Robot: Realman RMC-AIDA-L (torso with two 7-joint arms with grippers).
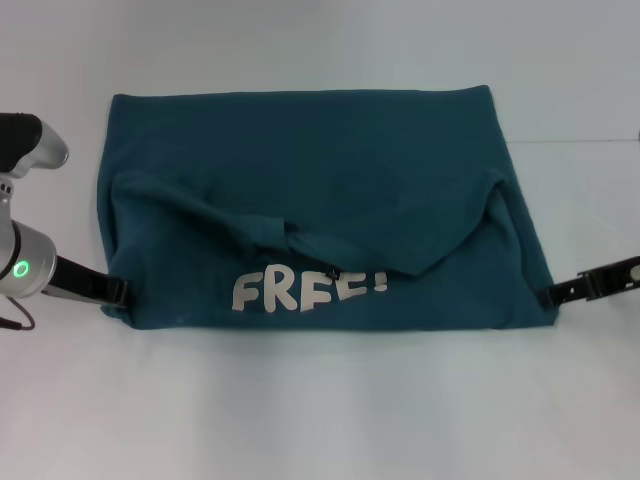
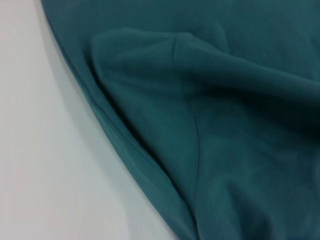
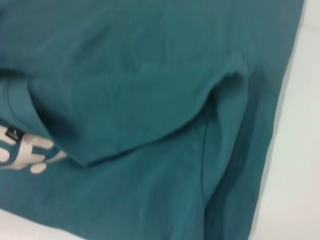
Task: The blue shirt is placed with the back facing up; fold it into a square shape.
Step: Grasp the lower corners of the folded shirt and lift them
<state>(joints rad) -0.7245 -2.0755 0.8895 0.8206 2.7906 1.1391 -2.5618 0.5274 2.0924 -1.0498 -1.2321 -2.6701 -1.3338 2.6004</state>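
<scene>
white block letters (image 1: 305, 290) reading "free!" sit low centre on the soft, rumpled blue shirt (image 1: 300, 160), roughly rectangular on the white table (image 1: 320, 420). left gripper (image 1: 118, 291) and right gripper (image 1: 548, 294) touch its lower corners; jaw state cannot be told.

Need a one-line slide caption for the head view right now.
Dark teal knit shirt with white "FREE!" print lies partly folded; left tool and right tool at its near corners.

A plain white, matte table (image 1: 320, 420) carried a dark teal-blue knit shirt (image 1: 300, 150), folded, lying flat at centre, with white lettering "FREE!" (image 1: 305, 290) toward its 6 o'clock edge.
</scene>
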